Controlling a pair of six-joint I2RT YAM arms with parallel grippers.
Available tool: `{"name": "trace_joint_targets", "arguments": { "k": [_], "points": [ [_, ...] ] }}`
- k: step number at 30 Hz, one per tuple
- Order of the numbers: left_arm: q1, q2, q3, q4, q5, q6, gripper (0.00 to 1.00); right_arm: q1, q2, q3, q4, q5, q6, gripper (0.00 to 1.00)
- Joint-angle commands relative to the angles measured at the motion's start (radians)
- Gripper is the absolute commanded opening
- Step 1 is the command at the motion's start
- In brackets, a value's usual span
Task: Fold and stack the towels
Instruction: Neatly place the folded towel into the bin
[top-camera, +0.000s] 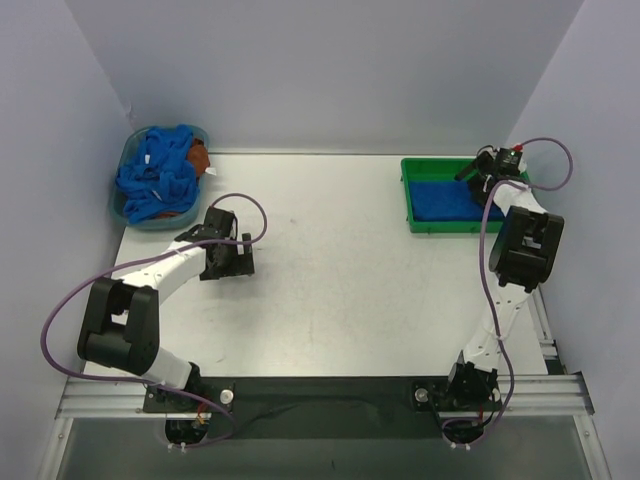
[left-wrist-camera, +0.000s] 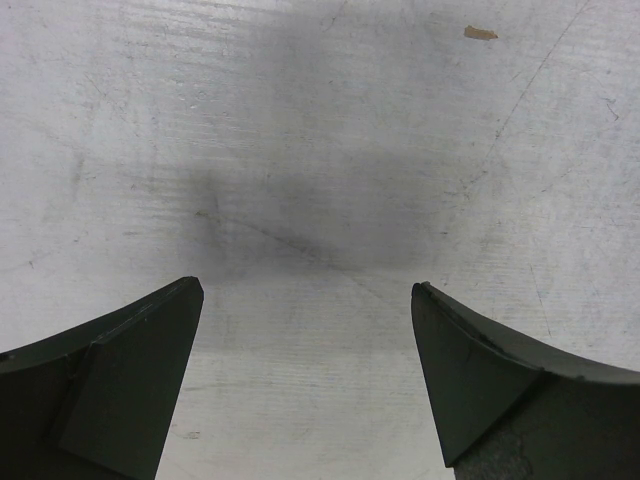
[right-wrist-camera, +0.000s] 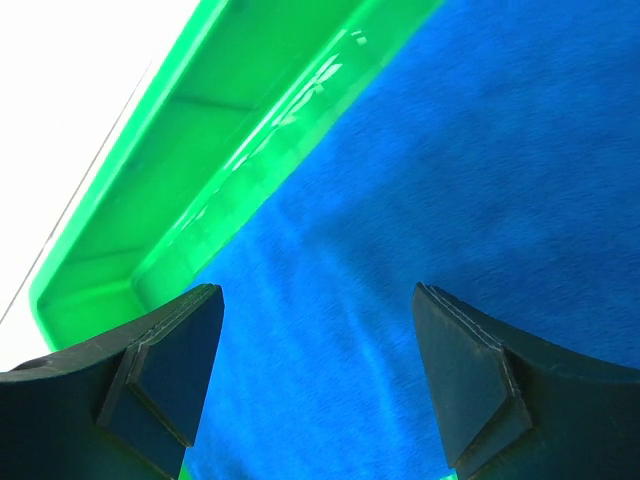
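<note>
Now, left gripper (left-wrist-camera: 307, 290): jaws wide, empty, above scuffed white table (left-wrist-camera: 320, 120).
right gripper (right-wrist-camera: 317, 292): jaws apart, empty, over folded towel (right-wrist-camera: 480, 180).
green tray (top-camera: 408, 195): glossy rectangular plastic; holds that flat terry towel.
basket (top-camera: 113, 200): crumpled towels (top-camera: 160, 172), orange-brown cloth (top-camera: 200, 157).

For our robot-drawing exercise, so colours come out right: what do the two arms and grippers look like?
The left arm and right arm have white links between boxy black joints; a purple cable loops along each. The left gripper and right gripper each have two dark, wedge-shaped fingers.
</note>
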Motion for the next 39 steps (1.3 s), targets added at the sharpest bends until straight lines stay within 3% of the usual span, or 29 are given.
{"name": "trace_joint_targets", "arguments": {
  "k": [1, 29, 39],
  "points": [
    [0.003, -0.032, 0.036, 0.034, 0.007, 0.000, 0.97, -0.020, 0.010, 0.008, 0.008, 0.061, 0.028, 0.77],
    [0.003, -0.040, 0.035, 0.034, 0.004, -0.001, 0.97, -0.056, 0.048, 0.086, -0.123, 0.173, -0.002, 0.78],
    [0.003, -0.043, 0.033, 0.034, 0.003, -0.001, 0.97, -0.056, 0.030, 0.075, -0.162, 0.311, -0.011, 0.82]
  ]
}}
